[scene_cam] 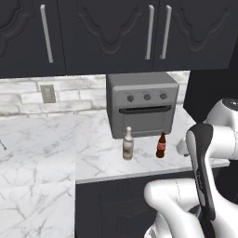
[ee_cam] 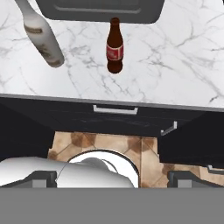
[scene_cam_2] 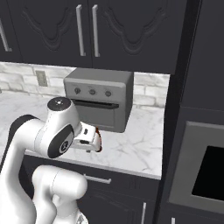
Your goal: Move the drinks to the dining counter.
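Brown bottle [scene_cam: 161, 145] and cream bottle [scene_cam: 128, 144] upright, side by side on marble bench [scene_cam: 93, 158] before toaster oven [scene_cam: 142, 104]; end effector [ee_cam: 111, 177] spread wide, holding nothing.

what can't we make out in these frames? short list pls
- Cream bottle: in the hand view its cap is cut off by the top edge.
- Brown bottle: in the right base view the arm covers all but a sliver; label print too small to read anywhere.
- Toaster oven: hand view crops all but its lower front; dial markings too small.
- Hand: fingertips sit wide apart at the frame bottom, mostly cut off.
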